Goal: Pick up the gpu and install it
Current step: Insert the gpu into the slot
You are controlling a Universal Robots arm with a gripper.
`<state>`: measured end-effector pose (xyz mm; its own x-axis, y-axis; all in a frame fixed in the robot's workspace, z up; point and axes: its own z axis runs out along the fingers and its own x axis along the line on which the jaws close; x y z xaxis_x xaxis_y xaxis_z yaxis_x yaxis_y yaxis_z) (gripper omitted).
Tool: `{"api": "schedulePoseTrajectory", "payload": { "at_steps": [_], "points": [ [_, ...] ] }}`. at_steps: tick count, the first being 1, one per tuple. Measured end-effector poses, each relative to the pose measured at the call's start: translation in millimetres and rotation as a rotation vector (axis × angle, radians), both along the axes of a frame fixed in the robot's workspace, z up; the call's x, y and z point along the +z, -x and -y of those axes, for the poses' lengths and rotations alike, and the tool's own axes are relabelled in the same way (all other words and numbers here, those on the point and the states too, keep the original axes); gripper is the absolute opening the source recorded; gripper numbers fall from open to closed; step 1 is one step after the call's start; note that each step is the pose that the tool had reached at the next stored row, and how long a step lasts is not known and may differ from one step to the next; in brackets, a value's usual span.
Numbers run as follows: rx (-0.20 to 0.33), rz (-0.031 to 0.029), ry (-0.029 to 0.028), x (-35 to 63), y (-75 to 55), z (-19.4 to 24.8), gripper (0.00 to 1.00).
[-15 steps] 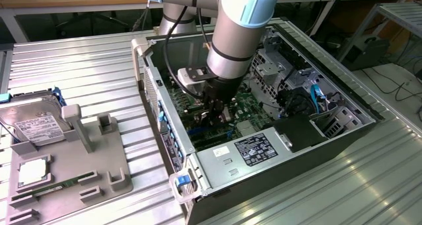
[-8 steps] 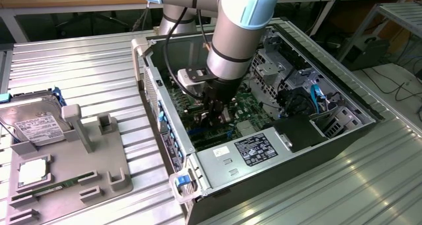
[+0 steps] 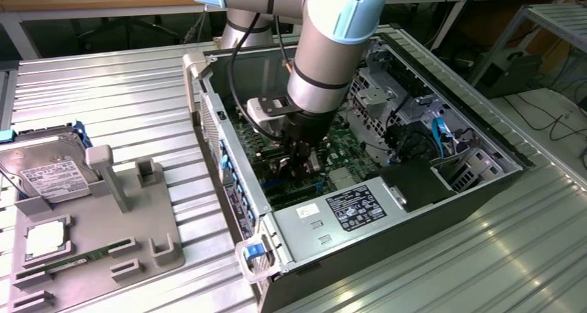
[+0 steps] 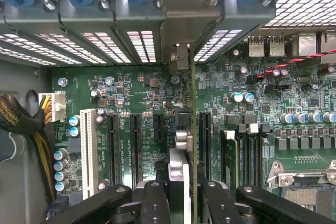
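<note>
Reaching down from above into the open computer case (image 3: 403,189), which lies on its side on the ribbed metal tabletop (image 3: 119,106). Hand (image 3: 301,163) low over the green motherboard (image 3: 344,151), between the case's slotted rear wall and the power supply (image 3: 353,210) with its label. Clenched on the gpu (image 4: 185,145) in the wrist view: black fingers (image 4: 155,203) on either side of the thin card, seen edge-on (silvery bracket end toward the rear wall's slot openings). Card upright above the black expansion slots (image 4: 135,148), seemingly lined up with one of them, though whether seated cannot be told. Well apart, at the exterior view's left, a grey fixture tray (image 3: 101,244) carrying the hard drive (image 3: 51,175) with a white label.
</note>
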<state>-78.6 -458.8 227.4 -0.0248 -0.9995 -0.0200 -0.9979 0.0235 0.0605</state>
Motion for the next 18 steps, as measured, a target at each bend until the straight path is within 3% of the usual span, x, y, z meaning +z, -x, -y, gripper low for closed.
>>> {"api": "schedulePoseTrajectory", "payload": {
  "at_steps": [18],
  "points": [
    [0.0,0.0007,-0.0009,-2.6,0.4,-0.1,0.29]
  ]
}}
